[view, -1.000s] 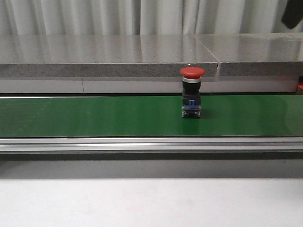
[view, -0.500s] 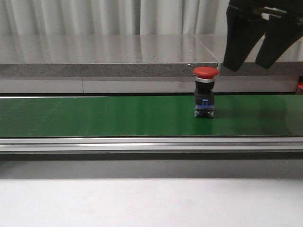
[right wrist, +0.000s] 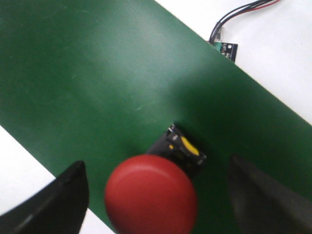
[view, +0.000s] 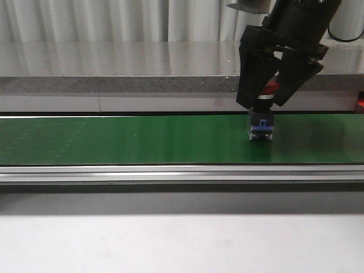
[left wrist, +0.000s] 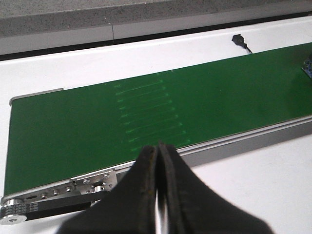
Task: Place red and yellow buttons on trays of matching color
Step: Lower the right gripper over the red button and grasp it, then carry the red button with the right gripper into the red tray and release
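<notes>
1. While standing upright on the green conveyor belt, red button sits between the spread fingers of the right gripper, not yet touched.
2. Left gripper: pressed shut on nothing, hanging over the belt's near edge, well apart from the button.
3. Likely to topple the tall, top-heavy button if one finger lands first.
4. Liable to miss if the belt carries it sideways before closing.
5. Only the edge of a red tray visible, at the far right behind the belt.
</notes>
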You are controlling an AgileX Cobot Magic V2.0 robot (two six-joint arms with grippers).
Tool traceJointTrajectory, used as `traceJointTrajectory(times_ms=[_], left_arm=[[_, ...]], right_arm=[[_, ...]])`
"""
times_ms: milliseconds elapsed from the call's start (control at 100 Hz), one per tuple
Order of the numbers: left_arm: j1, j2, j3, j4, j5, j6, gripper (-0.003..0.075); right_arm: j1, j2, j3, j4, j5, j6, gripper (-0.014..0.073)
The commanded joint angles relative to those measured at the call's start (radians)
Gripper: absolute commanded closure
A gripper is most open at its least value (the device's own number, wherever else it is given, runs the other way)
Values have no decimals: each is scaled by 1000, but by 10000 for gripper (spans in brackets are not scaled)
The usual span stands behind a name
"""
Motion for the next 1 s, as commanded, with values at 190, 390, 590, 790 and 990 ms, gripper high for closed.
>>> traceJointTrajectory(times_ms=[190,390,590,790,990], left_arm=[[-8,4,-27,-22,-64,4,741],[-8,4,-27,-22,-64,4,741],[-8,4,-27,-22,-64,4,741],[-8,4,-27,-22,-64,4,741],[-8,4,-27,-22,-64,4,741]], right_arm=[[-6,-56,-33,20,-26,-15,450],[-68,-103,-33,20,-49,125,473],[-215,-200,-33,20,-67,272,473],[-388,-287,-33,13,-74,331,473],[-550,-301,-33,-92,-64,446,473]])
